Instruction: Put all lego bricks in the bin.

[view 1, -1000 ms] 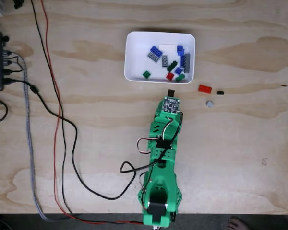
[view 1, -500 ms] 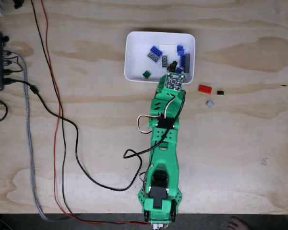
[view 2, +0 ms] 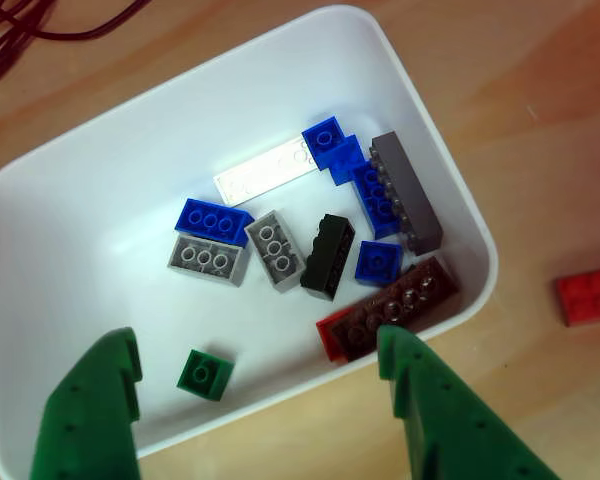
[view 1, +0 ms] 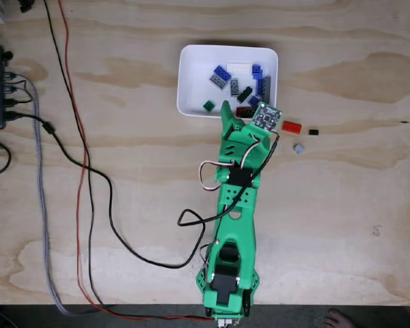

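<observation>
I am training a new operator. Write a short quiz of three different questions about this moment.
1. True or false: the gripper is open above the bin.
2. Which colour is the brick on the table nearest the bin's right side in the fixed view? A) red B) white C) blue
3. Fill in: the small brick lying between the fingers in the other view is ____.

Key: 1 true; 2 A; 3 green.

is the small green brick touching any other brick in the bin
No, the small green brick sits alone on the floor of the bin, apart from the other bricks.
</observation>
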Available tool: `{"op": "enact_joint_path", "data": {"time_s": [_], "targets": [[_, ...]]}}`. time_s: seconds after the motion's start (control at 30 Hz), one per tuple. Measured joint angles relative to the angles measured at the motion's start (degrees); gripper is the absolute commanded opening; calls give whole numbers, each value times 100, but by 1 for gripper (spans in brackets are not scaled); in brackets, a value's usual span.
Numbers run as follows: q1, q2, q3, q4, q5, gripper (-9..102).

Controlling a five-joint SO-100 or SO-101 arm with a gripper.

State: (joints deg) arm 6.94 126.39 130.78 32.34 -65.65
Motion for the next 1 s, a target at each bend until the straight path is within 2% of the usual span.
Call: {"op": "enact_joint_path", "data": {"time_s": [0.13, 0.2, 0.27, 0.4, 0.57, 0.73, 0.87, 1.0], "targets": [[-167, 1714, 1195, 1521, -272, 22], [-53, 2364, 2241, 1591, -527, 22], [193, 2760, 3401, 1151, -958, 22], [738, 2856, 4562, 211, -1529, 22], [2030, 2083, 4799, -2039, -2294, 23], [2909, 1090, 4755, -3718, -2628, 22], [3182, 123, 4263, -4342, -2698, 22], [3226, -1222, 3393, -4579, -2558, 22]]}}
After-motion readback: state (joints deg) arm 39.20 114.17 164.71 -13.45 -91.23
